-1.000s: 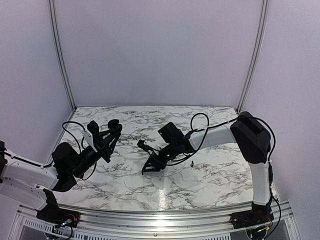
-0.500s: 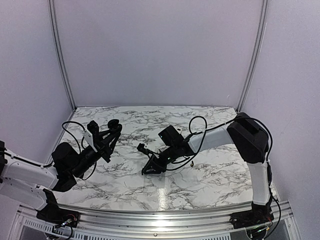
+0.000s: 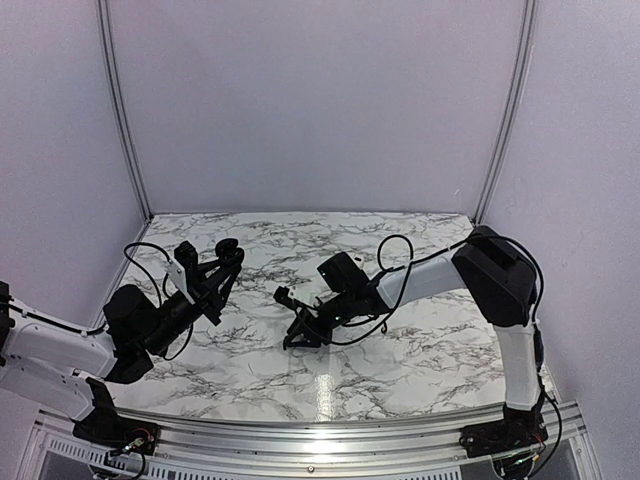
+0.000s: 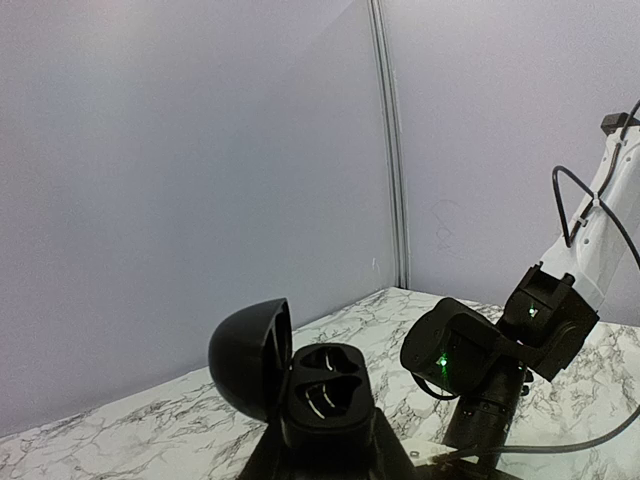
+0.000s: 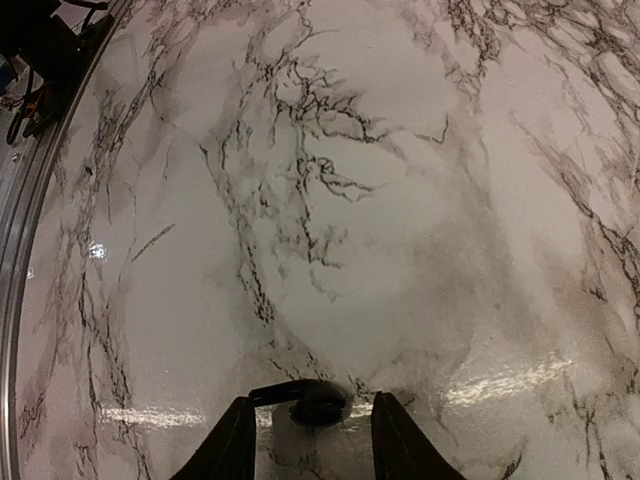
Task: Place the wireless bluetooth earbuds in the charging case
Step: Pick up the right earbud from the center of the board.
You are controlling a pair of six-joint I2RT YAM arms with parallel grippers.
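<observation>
My left gripper [image 3: 222,262] is shut on the black charging case [image 3: 228,249] and holds it above the table's left side. In the left wrist view the case [image 4: 327,388] has its lid [image 4: 248,356] swung open to the left, and both sockets are empty. My right gripper [image 3: 297,339] is down at the marble near the table's middle. In the right wrist view its fingers [image 5: 233,441] are open, one on each side of a tiny black earbud [image 5: 316,403] lying on the table, its stem pointing left. The second earbud lies on the table just right of my right wrist.
The marble table [image 3: 420,355] has white walls on three sides and a metal rail [image 3: 330,440] along the near edge. The right arm's wrist [image 4: 480,365] with its green lights and cable stands close to the right of the held case.
My right wrist has sunk a little toward the table. A tiny dark hook seen earlier right of that wrist still shows. The left arm has not moved.
</observation>
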